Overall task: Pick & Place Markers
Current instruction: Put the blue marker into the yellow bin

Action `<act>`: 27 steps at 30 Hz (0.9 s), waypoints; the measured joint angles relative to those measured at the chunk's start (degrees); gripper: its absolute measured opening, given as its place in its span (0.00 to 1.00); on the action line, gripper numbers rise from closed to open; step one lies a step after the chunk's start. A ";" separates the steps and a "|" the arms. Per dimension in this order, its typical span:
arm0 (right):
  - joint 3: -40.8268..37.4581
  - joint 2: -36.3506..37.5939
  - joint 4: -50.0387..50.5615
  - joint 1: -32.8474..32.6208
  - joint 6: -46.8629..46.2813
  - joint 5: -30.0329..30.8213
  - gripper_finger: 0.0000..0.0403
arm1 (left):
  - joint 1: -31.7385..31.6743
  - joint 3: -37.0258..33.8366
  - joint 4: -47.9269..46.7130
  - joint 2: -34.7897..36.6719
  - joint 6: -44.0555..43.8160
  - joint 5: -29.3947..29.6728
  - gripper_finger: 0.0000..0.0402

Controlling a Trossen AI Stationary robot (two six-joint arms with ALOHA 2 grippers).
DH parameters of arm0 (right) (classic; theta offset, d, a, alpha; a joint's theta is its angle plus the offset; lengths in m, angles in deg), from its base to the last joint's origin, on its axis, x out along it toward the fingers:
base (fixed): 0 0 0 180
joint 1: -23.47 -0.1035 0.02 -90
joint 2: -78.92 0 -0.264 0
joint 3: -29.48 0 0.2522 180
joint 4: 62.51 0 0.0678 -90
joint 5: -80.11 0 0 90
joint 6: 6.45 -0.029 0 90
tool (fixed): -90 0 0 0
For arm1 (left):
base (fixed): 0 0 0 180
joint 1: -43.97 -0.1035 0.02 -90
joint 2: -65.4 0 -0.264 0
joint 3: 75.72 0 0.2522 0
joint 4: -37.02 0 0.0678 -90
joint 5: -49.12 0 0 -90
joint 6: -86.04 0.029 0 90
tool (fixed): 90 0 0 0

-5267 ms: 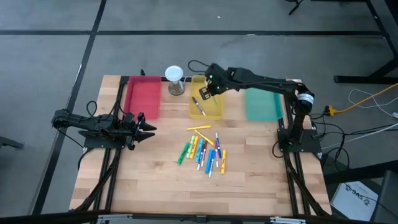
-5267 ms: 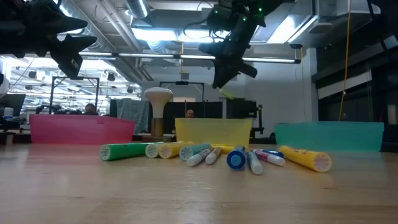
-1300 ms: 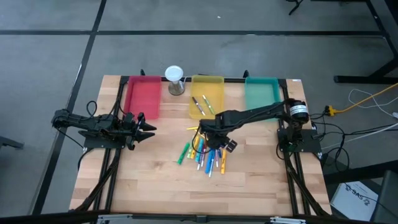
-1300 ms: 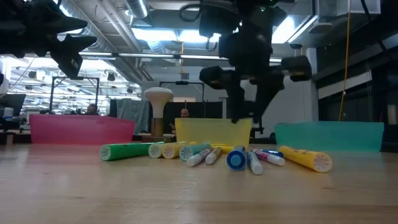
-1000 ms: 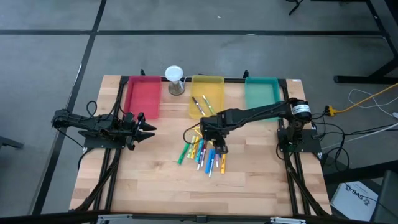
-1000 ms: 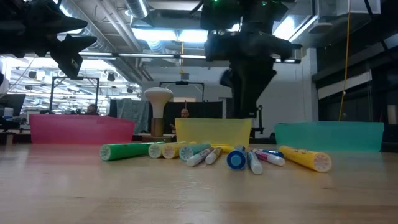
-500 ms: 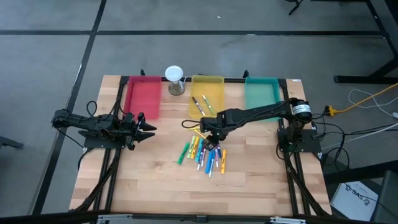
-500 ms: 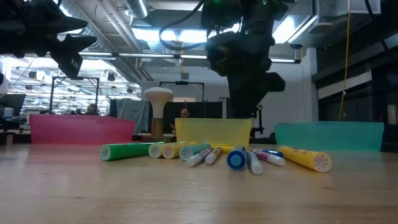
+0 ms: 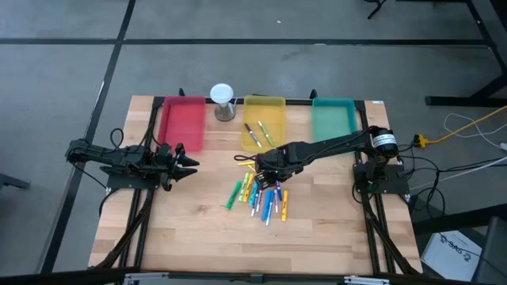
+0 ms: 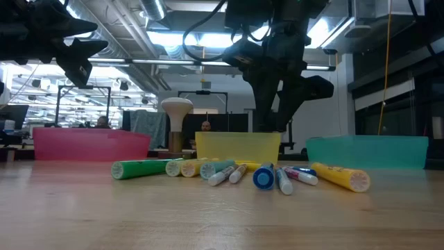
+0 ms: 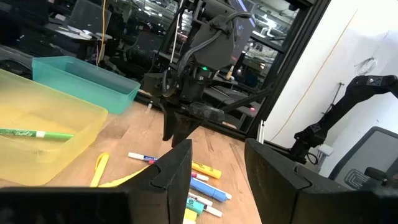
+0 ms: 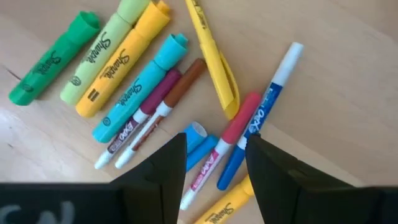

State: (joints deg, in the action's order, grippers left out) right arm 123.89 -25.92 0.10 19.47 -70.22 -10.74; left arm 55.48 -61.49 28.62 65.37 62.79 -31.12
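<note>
Several markers (image 9: 260, 196) in green, yellow, orange, blue and red/white lie in a loose pile on the wooden table, seen close in the right wrist view (image 12: 143, 93). My right gripper (image 9: 268, 176) hangs above the far part of the pile, pointing steeply down, open and clear of it (image 10: 269, 126). A red/white marker (image 12: 227, 140) and a blue one (image 12: 264, 109) lie below the gap. Two more markers (image 9: 258, 132) lie in the yellow tray (image 9: 276, 119). My left gripper (image 9: 188, 165) waits open at the table's left.
A red tray (image 9: 182, 123), the yellow tray and a teal tray (image 9: 333, 123) stand in a row along the far edge. A white-topped hourglass-like object (image 9: 223, 101) stands between red and yellow. Bare wood lies near the front edge (image 9: 238, 245).
My right gripper has rolled about the line it points along while moving from above the yellow tray to above the marker pile. The markers have not moved.
</note>
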 joint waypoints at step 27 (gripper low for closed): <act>-2.39 -3.11 2.26 1.85 -3.67 5.27 0.40 | 0.00 0.00 0.00 0.00 0.00 0.00 0.36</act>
State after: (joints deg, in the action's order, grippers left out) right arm 121.50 -29.03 2.36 21.31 -73.88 -5.47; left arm 55.48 -61.48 28.62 65.36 62.79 -31.12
